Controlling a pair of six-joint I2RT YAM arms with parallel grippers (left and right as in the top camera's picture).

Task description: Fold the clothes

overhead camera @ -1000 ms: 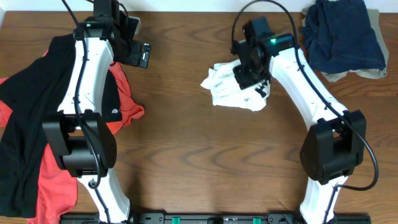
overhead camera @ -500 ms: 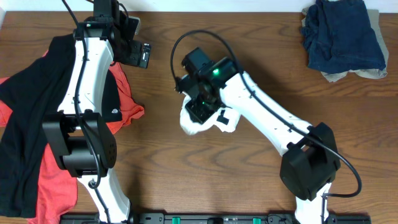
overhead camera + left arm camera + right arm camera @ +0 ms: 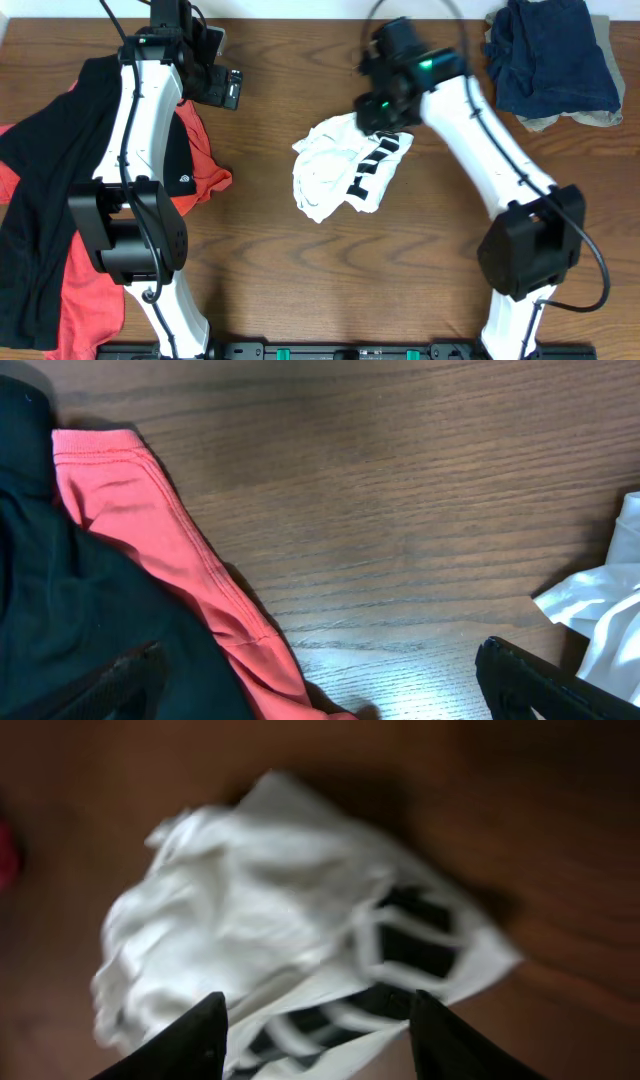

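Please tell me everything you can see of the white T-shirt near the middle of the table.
The white T-shirt is limp, thin-looking cloth with black lettering in bold letters across one side. It lies crumpled in a loose heap, not folded, on the wooden table near its middle, apart from the other clothes. The right gripper hangs over its far edge with the fingers apart; motion blur hides whether they touch the cloth.

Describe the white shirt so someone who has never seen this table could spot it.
Look at the middle of the wooden table. There lies a crumpled white T-shirt with bold black lettering. The black shirt and orange-red shirt lie at the left and the dark blue pile sits in the far right corner, so it alone is white.
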